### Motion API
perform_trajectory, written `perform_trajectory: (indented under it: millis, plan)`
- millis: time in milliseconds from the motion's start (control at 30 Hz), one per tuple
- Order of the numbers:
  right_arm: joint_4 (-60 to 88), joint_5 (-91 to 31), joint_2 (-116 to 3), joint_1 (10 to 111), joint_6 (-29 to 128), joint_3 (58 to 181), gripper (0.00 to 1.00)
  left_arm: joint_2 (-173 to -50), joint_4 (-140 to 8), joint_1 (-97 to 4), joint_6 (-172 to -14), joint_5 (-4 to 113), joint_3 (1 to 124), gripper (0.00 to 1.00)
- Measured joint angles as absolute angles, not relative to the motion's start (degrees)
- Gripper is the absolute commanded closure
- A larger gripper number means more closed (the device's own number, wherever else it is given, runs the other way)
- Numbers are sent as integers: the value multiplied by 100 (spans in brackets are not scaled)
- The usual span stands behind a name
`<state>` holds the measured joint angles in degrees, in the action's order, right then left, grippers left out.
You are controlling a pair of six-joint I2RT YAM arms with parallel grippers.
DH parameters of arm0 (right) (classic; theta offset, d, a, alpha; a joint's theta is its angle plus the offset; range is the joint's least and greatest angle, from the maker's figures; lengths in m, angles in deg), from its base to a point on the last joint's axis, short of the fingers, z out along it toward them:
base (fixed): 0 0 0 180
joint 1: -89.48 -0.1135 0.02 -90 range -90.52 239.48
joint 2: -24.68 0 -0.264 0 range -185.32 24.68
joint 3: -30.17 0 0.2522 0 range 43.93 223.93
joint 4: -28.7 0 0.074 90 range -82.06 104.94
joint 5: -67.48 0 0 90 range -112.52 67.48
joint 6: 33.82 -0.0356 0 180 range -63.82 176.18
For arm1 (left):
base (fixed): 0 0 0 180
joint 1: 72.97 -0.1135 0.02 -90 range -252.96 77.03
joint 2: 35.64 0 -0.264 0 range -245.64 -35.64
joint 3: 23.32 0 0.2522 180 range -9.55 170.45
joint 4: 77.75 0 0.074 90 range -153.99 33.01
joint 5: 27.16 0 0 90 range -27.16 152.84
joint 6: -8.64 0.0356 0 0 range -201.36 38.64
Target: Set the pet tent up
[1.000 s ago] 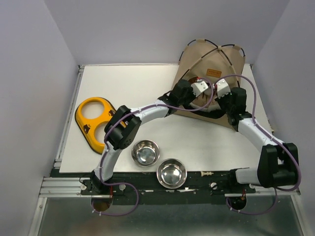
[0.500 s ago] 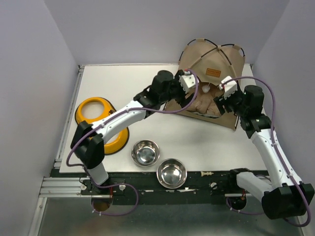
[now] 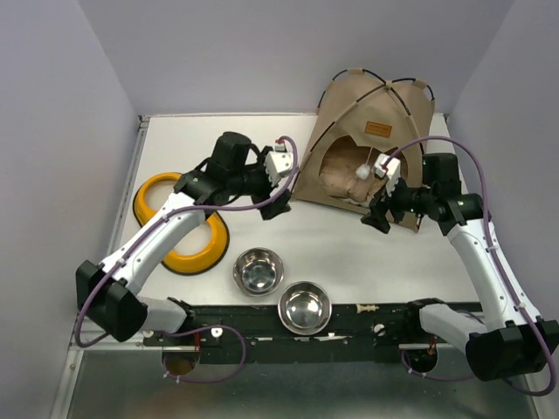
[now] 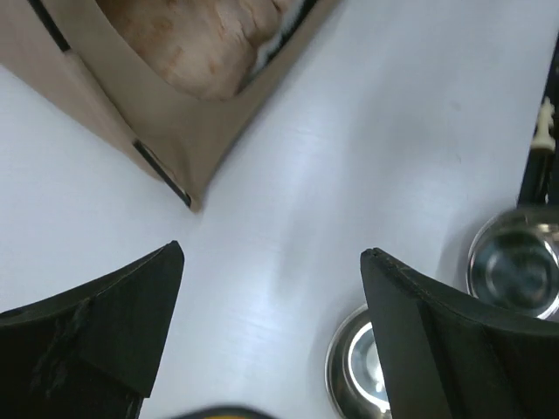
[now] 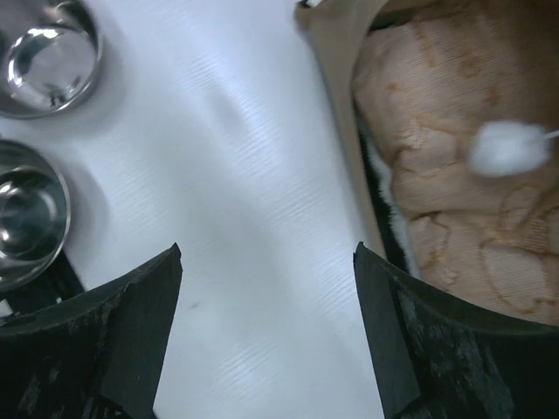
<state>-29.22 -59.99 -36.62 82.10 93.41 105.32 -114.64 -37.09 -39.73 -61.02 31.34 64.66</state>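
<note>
The pet tent [image 3: 376, 105] stands upright at the table's back right, tan with black crossing poles and a brown label patch [image 3: 377, 128]. Its doorway faces the arms, with a cushion [image 3: 342, 177] inside and a white pompom [image 3: 361, 171] hanging in front. My left gripper [image 3: 275, 194] hovers open just left of the tent's front corner [image 4: 188, 194], holding nothing. My right gripper [image 3: 378, 211] is open and empty at the doorway's right side. In the right wrist view the cushion [image 5: 454, 175] and pompom [image 5: 507, 147] lie beyond the right finger.
A yellow two-hole bowl holder [image 3: 179, 223] lies at the left, partly under the left arm. Two steel bowls [image 3: 258, 271] [image 3: 304, 307] sit near the front edge. A small white piece [image 3: 370, 307] rests on the front rail. Walls close in behind the tent.
Both grippers have opened and pulled out of the tent doorway. The left arm swung away to the left; the right drew back toward the near side.
</note>
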Motion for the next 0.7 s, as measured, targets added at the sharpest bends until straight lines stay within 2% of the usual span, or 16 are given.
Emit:
perform_trajectory:
  millis: [167,333,400,467,533,600,700]
  plan:
    - [-3388,-6229,-3682,8081,9372,10173,12,-10815,-2171,-4325,-5094,3201,5660,1]
    - [-3562,-6218,-3804,8016,9348,10005,12,-11346,-1659,-4594,-4790,3669,4748,1]
    - [-3565,-6194,-3806,8009,9317,9999,11,-11582,-1677,-4548,-4795,3877,4536,5]
    - [-3565,-6161,-3804,8005,9306,9999,11,-11820,-1762,-4504,-4819,4028,4506,13]
    - [-3565,-6119,-3806,8005,9299,9999,11,-12043,-1913,-4465,-4876,4078,4536,27]
    - [-3562,-6087,-3804,8005,9291,10001,11,-12292,-2094,-4419,-4965,4135,4551,46]
    - [-3554,-6028,-3804,8005,9284,10001,11,-12780,-2234,-4415,-5223,4165,4634,63]
